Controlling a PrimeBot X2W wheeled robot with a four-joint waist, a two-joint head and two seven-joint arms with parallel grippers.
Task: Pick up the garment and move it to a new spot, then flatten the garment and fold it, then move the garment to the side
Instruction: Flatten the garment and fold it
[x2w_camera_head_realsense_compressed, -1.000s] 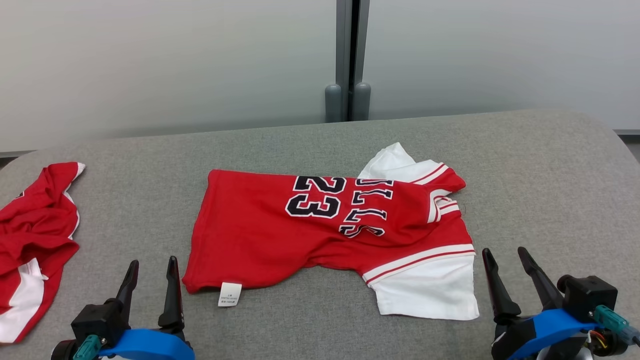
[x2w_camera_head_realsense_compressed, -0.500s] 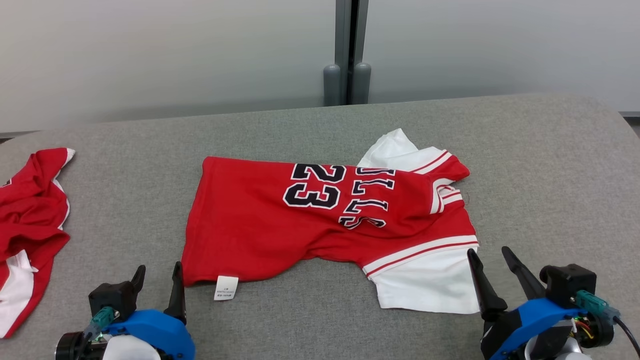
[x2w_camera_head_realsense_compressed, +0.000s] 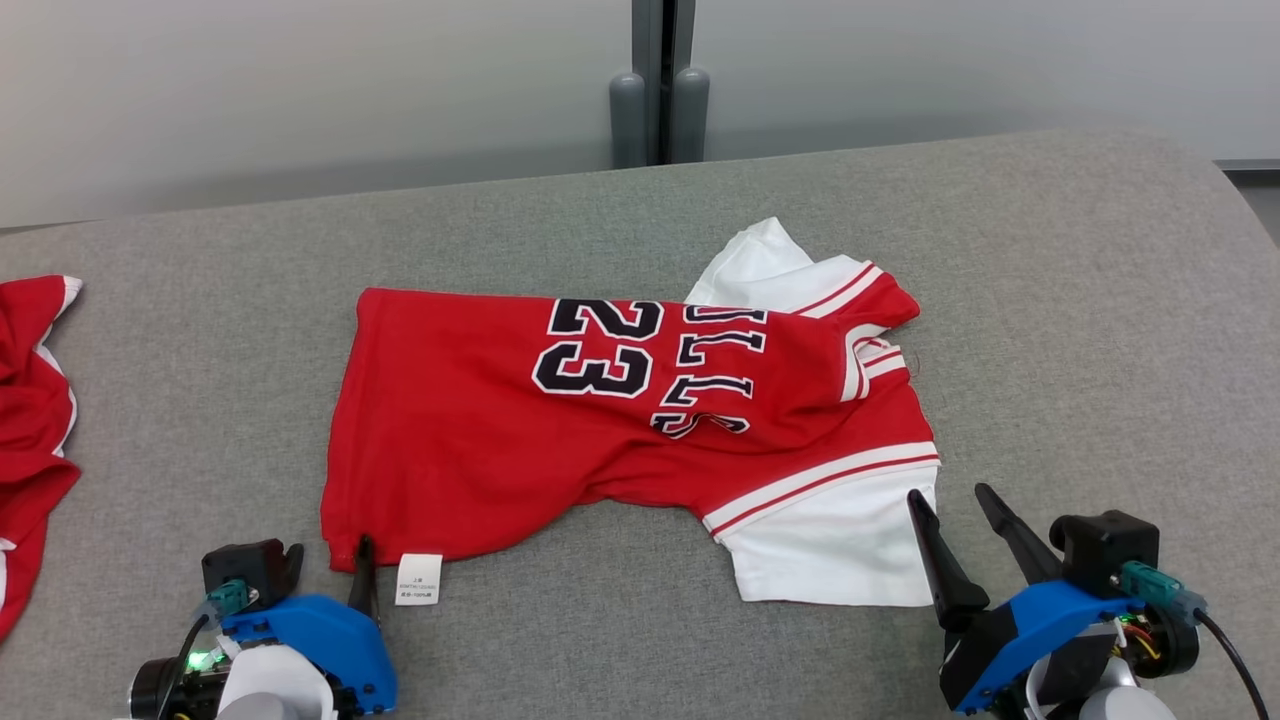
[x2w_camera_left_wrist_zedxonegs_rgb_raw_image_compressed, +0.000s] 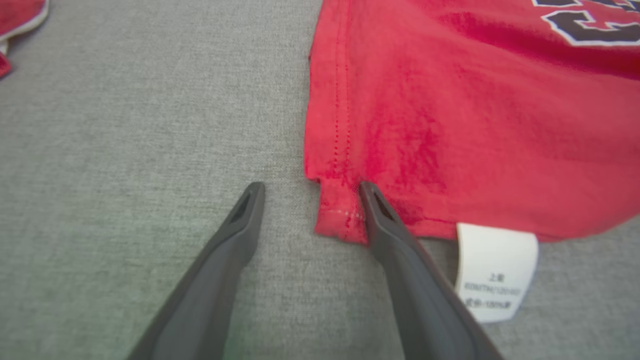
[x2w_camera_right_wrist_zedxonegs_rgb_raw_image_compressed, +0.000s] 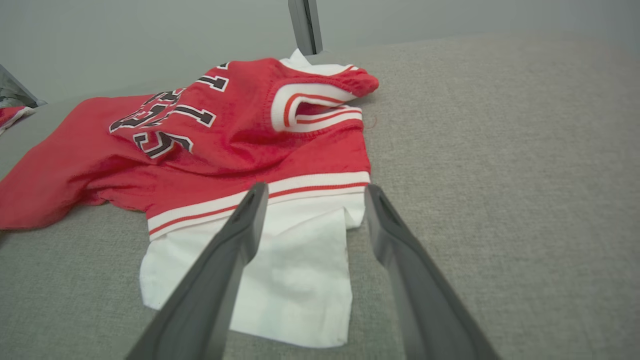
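The red jersey (x2w_camera_head_realsense_compressed: 600, 430) is laid out in the middle of the grey bench (x2w_camera_head_realsense_compressed: 1100, 300), with its bottom hem to the left and its neck to the right. It is not folded yet, and it is not quite flat. So the smoothing step is judged to be the one in hand, and the folding and the move to the side are left to do. Whether the jersey was carried to this spot cannot be told.

The left end effector (x2w_camera_head_realsense_compressed: 328, 552) is held wide open and nothing is gripped by it. One finger is seen over the near hem corner (x2w_camera_left_wrist_zedxonegs_rgb_raw_image_compressed: 340, 220), and the other is over the bare bench just beside it. A white care label (x2w_camera_head_realsense_compressed: 418, 578) sticks out next to that corner. The right end effector (x2w_camera_head_realsense_compressed: 947, 493) is wide open too, and empty. It is placed just beside the right edge of the near white sleeve (x2w_camera_head_realsense_compressed: 840, 550).

The jersey is marked with a black "23" and black letters, all outlined in white. White and red stripes are seen at the sleeves and neck. The near edge is pulled in and wrinkled in the middle. The far sleeve (x2w_camera_head_realsense_compressed: 765, 265) is bunched up. Another red garment (x2w_camera_head_realsense_compressed: 30, 400) is left well apart, at the left edge of the bench.
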